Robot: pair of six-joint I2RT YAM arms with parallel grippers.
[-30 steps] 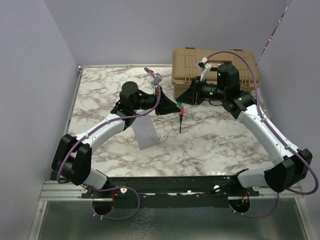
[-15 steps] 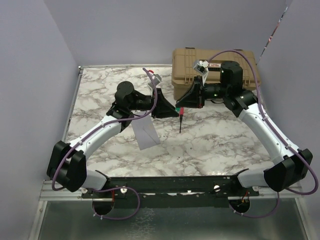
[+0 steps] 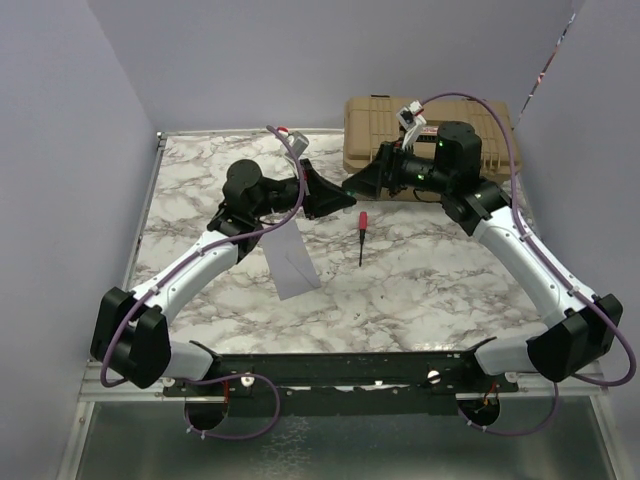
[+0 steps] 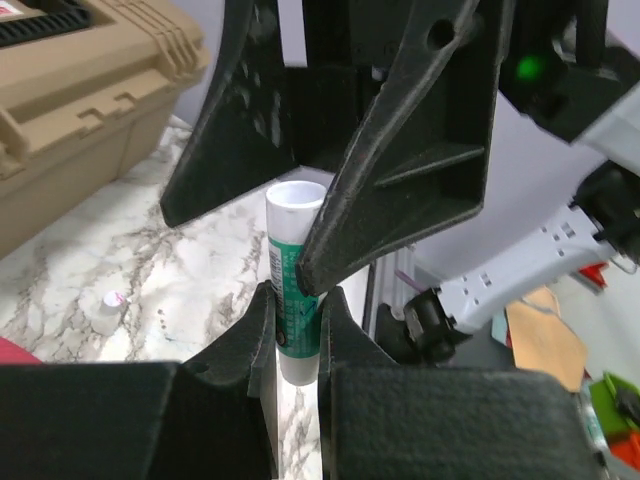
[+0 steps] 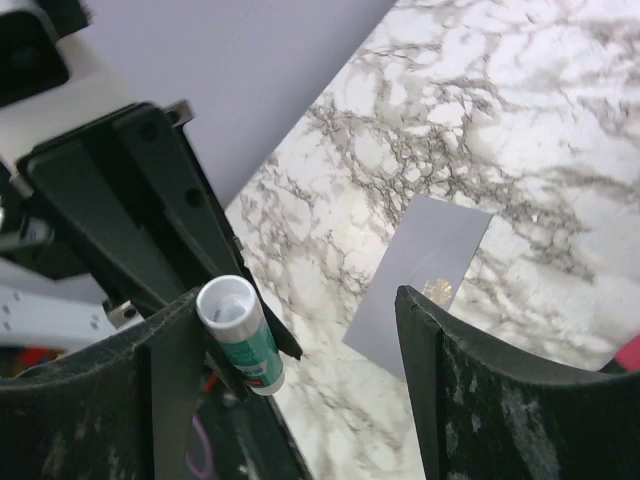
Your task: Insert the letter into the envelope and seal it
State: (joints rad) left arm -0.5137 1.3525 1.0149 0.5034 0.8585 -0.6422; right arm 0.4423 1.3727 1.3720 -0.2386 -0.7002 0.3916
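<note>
The grey envelope [image 3: 293, 265] lies flat on the marble table, also visible in the right wrist view as the envelope [image 5: 420, 265] with a small gold mark. The letter is out of view. My left gripper [image 3: 335, 200] [image 4: 295, 300] is held above the table, shut on a green and white glue tube [image 4: 293, 270] [image 5: 240, 335] whose white end is open. My right gripper [image 3: 360, 185] [image 5: 295, 300] faces it from the right, open wide, with the tube's end just inside one finger [image 5: 170, 350].
A tan hard case [image 3: 420, 125] stands at the back right. A red-handled screwdriver [image 3: 361, 235] lies mid-table, right of the envelope. A small white cap [image 4: 106, 310] sits on the marble near the case.
My right gripper has gone from nearly shut to wide open. Both grippers have shifted slightly toward the back of the table. The envelope and screwdriver have stayed put.
</note>
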